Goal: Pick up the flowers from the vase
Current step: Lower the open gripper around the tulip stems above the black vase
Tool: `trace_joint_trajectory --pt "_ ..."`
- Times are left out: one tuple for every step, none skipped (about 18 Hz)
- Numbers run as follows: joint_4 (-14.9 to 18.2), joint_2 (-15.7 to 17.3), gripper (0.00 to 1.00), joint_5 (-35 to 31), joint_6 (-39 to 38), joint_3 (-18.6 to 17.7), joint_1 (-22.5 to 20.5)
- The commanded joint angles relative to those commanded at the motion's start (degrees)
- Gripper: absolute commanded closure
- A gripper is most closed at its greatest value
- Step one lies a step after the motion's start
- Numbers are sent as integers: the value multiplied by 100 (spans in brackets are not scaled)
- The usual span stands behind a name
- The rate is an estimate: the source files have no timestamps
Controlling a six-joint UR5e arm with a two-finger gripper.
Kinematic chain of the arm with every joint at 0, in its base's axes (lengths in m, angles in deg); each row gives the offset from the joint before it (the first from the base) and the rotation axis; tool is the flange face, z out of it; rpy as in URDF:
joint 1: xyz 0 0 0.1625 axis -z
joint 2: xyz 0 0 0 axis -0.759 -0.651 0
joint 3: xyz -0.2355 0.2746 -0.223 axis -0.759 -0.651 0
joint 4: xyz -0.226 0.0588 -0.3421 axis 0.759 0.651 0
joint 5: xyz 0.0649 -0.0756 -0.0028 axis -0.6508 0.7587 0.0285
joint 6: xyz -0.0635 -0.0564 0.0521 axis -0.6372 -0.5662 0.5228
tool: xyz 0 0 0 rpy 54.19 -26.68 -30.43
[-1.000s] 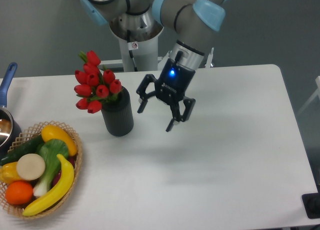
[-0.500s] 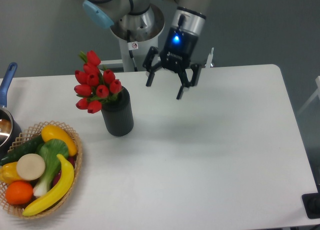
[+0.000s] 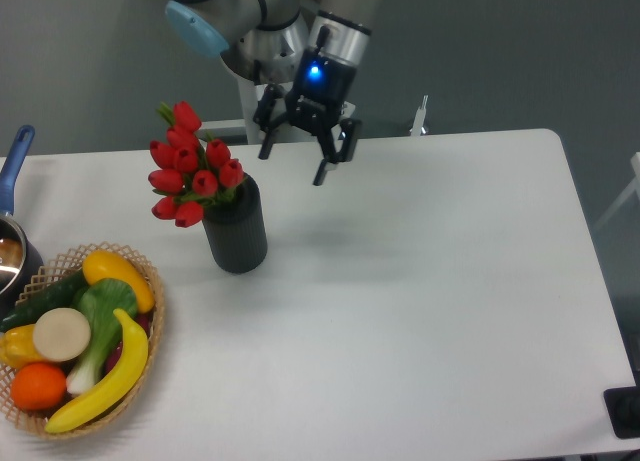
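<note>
The flowers (image 3: 190, 168), a bunch of red tulip buds with green leaves, stand in the black cylindrical vase (image 3: 236, 228) on the left part of the white table. They lean to the left over the vase mouth. My gripper (image 3: 295, 164) hangs open and empty above the table, up and to the right of the flowers, apart from them. Its fingers point down and its blue light is on.
A wicker basket (image 3: 150, 321) with fruit and vegetables sits at the front left. A blue-handled pot (image 3: 14, 171) stands at the left edge. The robot base (image 3: 268, 66) rises behind the table's back edge.
My gripper has moved from beside the vase, back and then left, now nearer the flowers. It stays open. The flowers and vase have not moved.
</note>
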Motion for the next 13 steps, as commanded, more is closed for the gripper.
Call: trace_joint_trajectory --pt "0 0 0 35 0 0 26" --pt "0 -9 0 88 -9 0 79" --pt "0 -44 0 158 -9 9 132" --pt "0 -79 0 237 -9 0 150" --pt "0 -88 0 359 -9 9 150" --pt "0 -97 0 474 -35 9 158" --pt "0 -123 0 553 -44 17 185" --pt "0 -193 0 571 -44 26 202" --pt "0 -219 0 572 -44 17 229" --pt "0 -228 0 589 -44 17 298" --pt "-9 -272 0 633 -44 17 369" --pt "-17 -342 0 694 -44 17 422" --pt "-26 -395 0 747 -35 35 457"
